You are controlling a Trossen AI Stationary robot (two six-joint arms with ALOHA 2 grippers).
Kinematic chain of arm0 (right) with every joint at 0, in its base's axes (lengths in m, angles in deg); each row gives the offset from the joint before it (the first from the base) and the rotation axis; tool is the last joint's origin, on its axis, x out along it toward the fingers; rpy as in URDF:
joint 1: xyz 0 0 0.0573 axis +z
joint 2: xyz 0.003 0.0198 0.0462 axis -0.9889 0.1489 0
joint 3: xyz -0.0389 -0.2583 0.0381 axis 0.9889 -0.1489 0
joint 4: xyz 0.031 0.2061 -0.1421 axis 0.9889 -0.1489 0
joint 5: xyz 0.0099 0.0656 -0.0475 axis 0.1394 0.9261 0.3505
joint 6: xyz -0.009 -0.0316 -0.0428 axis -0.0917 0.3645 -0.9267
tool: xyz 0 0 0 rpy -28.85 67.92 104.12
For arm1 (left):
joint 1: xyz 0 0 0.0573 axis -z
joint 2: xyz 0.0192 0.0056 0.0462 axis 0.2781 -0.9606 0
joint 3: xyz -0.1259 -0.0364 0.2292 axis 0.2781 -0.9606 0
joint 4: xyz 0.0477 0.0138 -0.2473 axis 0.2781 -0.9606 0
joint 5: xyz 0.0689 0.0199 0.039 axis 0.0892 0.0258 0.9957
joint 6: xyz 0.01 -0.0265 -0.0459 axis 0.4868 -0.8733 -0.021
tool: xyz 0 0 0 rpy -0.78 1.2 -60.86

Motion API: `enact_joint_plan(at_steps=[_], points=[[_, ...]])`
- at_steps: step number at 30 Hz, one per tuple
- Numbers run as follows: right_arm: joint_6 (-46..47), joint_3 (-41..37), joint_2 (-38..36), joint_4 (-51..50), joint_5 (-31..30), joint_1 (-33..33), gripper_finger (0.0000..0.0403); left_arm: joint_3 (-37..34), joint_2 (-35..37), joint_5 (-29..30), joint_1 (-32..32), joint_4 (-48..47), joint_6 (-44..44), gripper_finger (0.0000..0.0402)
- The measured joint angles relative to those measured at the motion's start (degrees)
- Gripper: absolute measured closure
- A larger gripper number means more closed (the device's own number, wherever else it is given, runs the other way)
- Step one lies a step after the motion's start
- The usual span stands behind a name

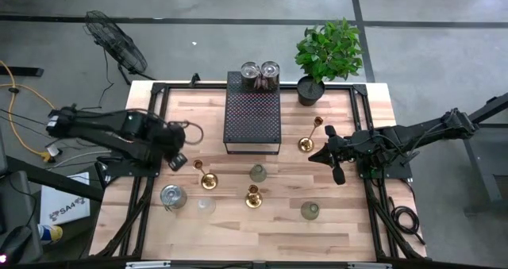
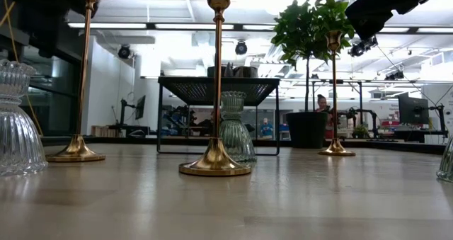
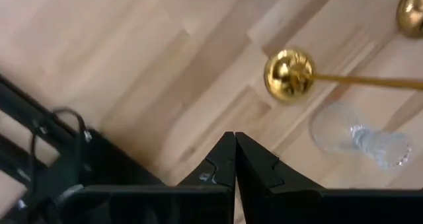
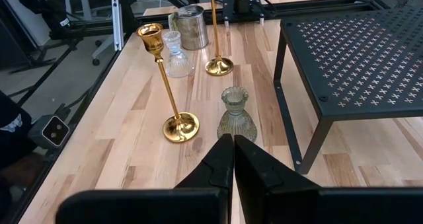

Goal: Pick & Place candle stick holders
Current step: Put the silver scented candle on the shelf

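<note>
Pale butcher-block wood formed the table, where the black perforated metal stand carried two silvery cups while slender brass candle stick holders and squat ribbed-glass ones stood scattered, apparently awaiting pickup, between the left gripper and right gripper, both hovering with fingers pressed together, empty.

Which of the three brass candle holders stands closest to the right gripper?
The brass holder right of the black perforated box, just ahead of the right gripper. The other two stand farther left, toward the table's front.
</note>
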Motion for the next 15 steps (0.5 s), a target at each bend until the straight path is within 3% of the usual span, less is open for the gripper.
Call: enact_joint_plan(at_steps=[9, 15], points=[[0.0, 0.0, 0.0, 0.0, 0.0, 0.0, 0.0398, 0.0, -8.1, -2.1, 8.6, -0.3, -21.4, 0.0400], [0.0, 0.0, 0.0, 0.0, 0.0, 0.0, 0.0398, 0.0, -11.6, -7.4, 12.4, 1.1, -25.7, 0.0356]])
